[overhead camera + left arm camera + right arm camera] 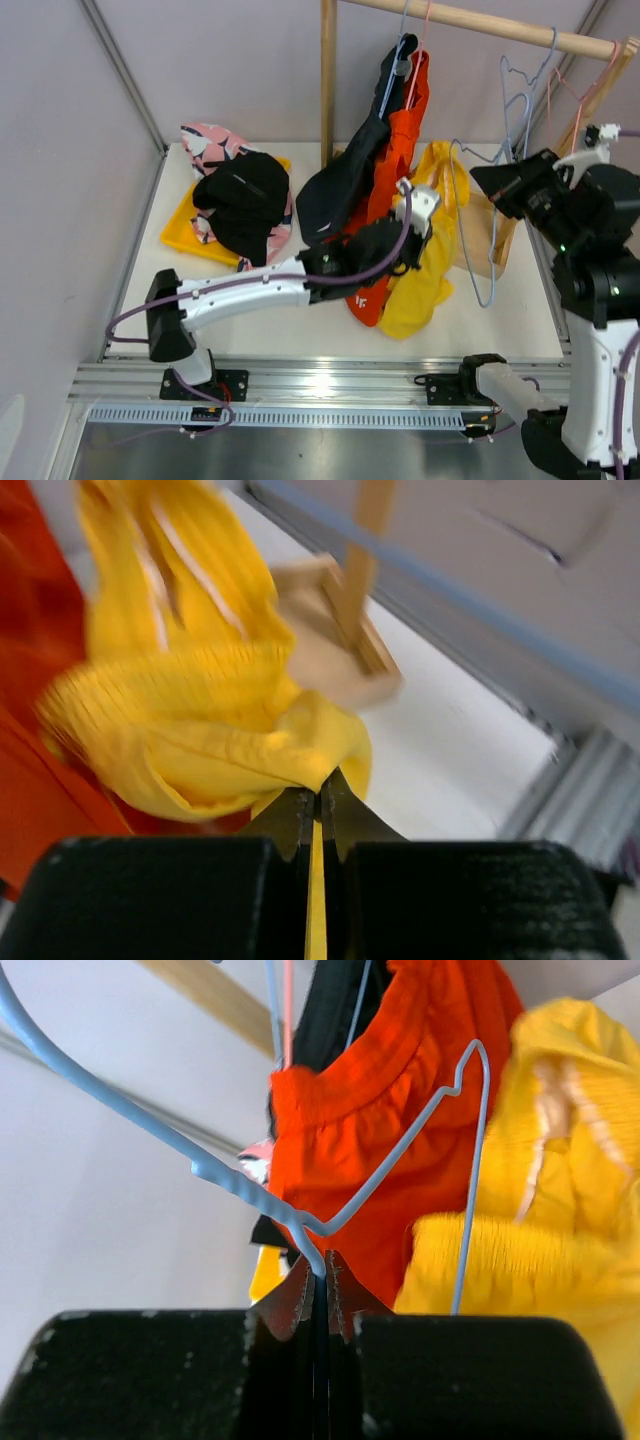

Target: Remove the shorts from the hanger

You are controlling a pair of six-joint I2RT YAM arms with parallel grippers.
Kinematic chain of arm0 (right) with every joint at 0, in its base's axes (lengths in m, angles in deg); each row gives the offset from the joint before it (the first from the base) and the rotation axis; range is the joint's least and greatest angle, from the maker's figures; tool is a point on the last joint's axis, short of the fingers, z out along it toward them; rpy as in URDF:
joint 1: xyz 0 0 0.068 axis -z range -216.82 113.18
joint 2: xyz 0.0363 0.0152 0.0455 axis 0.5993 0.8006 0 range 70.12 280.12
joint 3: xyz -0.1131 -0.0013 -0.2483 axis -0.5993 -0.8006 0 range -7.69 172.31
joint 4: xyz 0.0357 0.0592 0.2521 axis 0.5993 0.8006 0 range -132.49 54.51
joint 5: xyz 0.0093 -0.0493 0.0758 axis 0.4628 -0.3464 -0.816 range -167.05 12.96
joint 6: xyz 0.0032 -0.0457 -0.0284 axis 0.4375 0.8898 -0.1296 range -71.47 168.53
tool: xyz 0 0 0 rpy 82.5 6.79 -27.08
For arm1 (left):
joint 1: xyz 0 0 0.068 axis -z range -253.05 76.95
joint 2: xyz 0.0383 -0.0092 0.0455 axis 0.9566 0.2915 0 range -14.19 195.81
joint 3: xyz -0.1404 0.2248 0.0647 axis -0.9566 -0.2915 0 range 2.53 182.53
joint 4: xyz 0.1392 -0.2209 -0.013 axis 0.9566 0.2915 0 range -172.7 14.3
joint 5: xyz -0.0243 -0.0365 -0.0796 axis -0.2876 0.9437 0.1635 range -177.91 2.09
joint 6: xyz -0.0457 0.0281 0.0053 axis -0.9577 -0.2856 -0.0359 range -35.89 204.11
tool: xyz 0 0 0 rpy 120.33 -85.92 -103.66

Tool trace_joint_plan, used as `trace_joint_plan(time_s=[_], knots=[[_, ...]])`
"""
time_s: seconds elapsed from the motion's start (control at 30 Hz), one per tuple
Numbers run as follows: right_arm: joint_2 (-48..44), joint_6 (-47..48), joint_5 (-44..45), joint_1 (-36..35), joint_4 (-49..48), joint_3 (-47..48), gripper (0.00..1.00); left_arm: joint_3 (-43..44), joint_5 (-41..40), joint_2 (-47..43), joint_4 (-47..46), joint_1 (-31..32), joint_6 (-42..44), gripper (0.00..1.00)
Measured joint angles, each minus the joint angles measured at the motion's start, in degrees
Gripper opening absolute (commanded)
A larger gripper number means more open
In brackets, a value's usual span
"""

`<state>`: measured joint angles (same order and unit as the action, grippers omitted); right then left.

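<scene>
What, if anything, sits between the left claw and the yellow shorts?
Nothing visible: the left gripper is shut on a fold of the yellow shorts. The orange shorts hang close beside them; the right gripper pinches a blue hanger.
</scene>
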<state>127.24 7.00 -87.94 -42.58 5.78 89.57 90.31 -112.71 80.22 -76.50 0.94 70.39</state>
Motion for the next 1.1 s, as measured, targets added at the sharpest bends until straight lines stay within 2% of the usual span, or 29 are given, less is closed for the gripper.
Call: trace_joint_plan(time_s=[0.1,0.23,0.33,0.47,0.57,0.67,0.83,1.1], knots=[[-3.82,-0.44,-1.03,0.0,2.78,-0.2,0.0,8.7,-0.11,3.69,3.58,-4.35,0.68,0.0],[-2.36,0.42,-0.5,0.0,4.59,4.17,0.0,8.15,-0.07,2.14,5.44,-4.22,0.61,0.0],[3.39,1.4,0.61,0.0,4.11,9.33,0.0,-0.17,-0.76,-3.15,4.96,-0.55,0.09,0.0],[14.51,2.82,3.52,0.26,1.57,18.36,0.0,-14.19,-3.21,-12.85,6.45,8.31,-2.36,0.0],[21.9,3.28,5.4,1.33,-1.16,21.81,0.0,-24.02,-5.35,-21.09,7.56,15.54,-5.86,0.0],[27.26,3.48,6.84,2.93,-3.26,23.63,0.0,-31.39,-8.41,-29.27,8.96,20.11,-9.46,0.0],[32.72,2.95,8.11,4.68,-8.02,25.09,0.0,-36.04,-14.71,-35.89,12.24,25.66,-15.45,0.0],[36.09,2.08,8.92,5.42,-13.51,25.86,0.0,-37.33,-17.9,-33.66,12.79,28.33,-19.23,0.0]])
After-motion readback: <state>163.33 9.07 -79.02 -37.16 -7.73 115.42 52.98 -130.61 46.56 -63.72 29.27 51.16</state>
